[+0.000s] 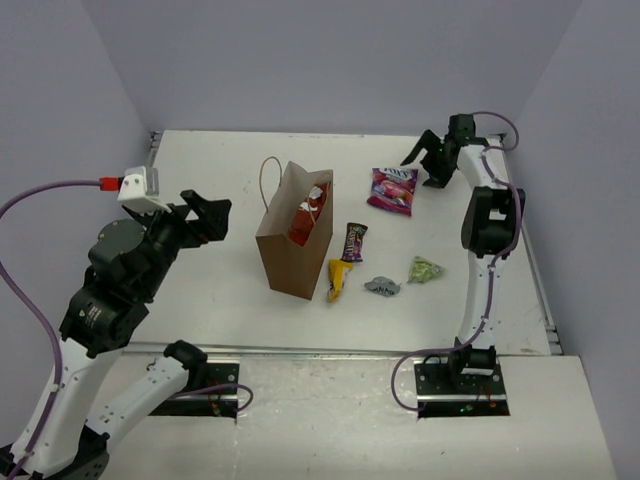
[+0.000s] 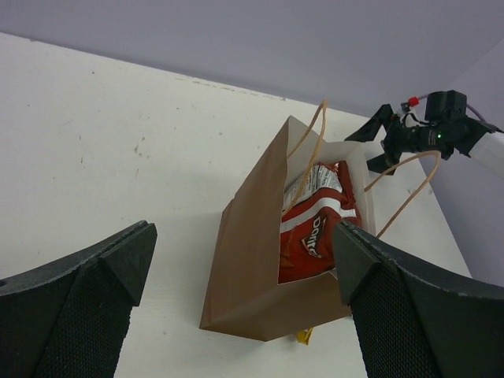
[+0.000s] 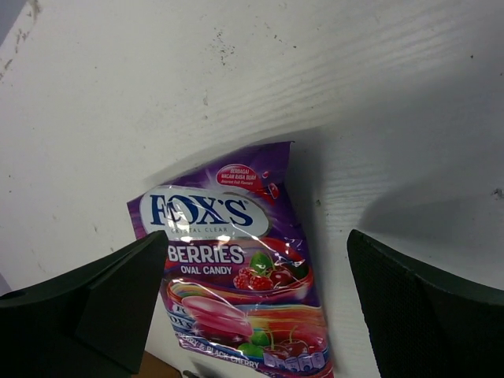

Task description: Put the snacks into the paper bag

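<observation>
White table, scuffed and speckled in places. Pale lavender walls close it in on three sides. Light even, shadows soft.

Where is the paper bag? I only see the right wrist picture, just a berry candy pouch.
Observer: The paper bag stands upright, to the left of that pouch.
Operator: Is anything inside?
Observer: Yes, a red chip bag.
Operator: What else is out?
Observer: A dark bar, a yellow packet, a grey wrapper and a green wrapper lie to the right of the bag.
</observation>
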Robot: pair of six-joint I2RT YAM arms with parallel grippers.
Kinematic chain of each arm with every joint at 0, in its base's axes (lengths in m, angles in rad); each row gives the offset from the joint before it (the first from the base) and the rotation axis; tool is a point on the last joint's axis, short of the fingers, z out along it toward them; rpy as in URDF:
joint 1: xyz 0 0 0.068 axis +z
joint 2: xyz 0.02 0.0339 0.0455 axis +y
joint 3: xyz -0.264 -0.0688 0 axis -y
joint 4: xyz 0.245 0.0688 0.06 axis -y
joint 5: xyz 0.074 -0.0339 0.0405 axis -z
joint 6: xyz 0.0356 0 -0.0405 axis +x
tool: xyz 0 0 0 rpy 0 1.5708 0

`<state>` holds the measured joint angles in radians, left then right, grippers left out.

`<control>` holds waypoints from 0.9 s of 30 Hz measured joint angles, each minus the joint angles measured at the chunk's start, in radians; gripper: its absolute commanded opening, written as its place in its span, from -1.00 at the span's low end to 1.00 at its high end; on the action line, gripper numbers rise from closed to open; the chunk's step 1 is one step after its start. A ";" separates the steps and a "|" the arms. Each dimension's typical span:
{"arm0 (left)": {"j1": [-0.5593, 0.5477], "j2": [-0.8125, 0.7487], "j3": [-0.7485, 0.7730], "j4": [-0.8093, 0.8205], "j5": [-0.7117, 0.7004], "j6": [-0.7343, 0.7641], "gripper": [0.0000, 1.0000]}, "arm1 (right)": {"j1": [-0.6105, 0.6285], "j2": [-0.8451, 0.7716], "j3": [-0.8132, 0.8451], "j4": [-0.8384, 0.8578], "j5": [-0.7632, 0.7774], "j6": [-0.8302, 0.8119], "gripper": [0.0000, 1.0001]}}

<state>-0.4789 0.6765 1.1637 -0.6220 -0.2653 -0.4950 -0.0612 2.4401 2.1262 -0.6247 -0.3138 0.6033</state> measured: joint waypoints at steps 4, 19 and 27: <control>0.000 0.011 0.000 0.007 0.000 0.006 1.00 | 0.000 0.029 0.047 -0.035 -0.022 0.034 0.86; 0.000 0.004 0.000 0.013 -0.007 0.009 1.00 | 0.044 0.076 0.004 0.087 -0.211 0.174 -1.00; 0.000 -0.008 0.000 0.008 -0.012 0.009 1.00 | 0.049 -0.112 -0.263 0.158 -0.243 0.169 0.24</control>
<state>-0.4789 0.6689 1.1637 -0.6144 -0.2775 -0.4862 -0.0120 2.3283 1.8633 -0.4667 -0.5568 0.7719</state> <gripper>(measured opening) 0.997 0.215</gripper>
